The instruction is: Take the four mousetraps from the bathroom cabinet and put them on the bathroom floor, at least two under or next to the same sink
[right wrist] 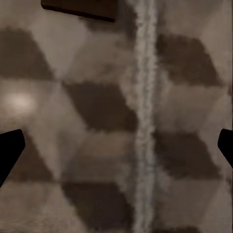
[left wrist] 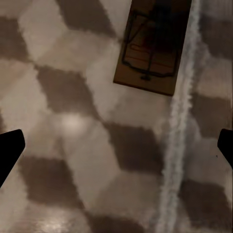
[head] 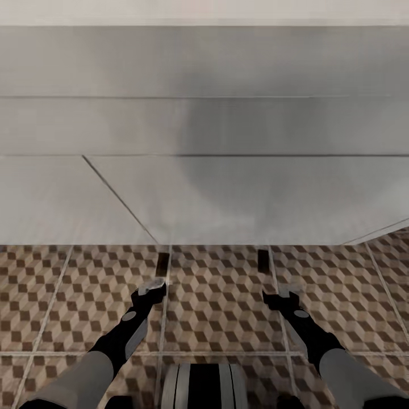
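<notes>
Two mousetraps lie on the cube-patterned bathroom floor (head: 216, 307), right at the lower edge of the white bathroom sink (head: 227, 199). The left mousetrap (head: 163, 264) (left wrist: 153, 48) is a brown board with a dark wire frame, lying beside a grout line. The right mousetrap (head: 263, 260) (right wrist: 80, 7) sits partly in the sink's shadow. My left gripper (head: 150, 288) (left wrist: 116, 150) hovers open just short of the left trap, empty. My right gripper (head: 282, 295) (right wrist: 116, 150) hangs open just short of the right trap, holding nothing. The cabinet is out of view.
The sink's flat white panels span the whole width ahead and block the way forward. Patterned tiles extend to both sides of my arms. My own base (head: 201, 386) shows at the bottom between the arms.
</notes>
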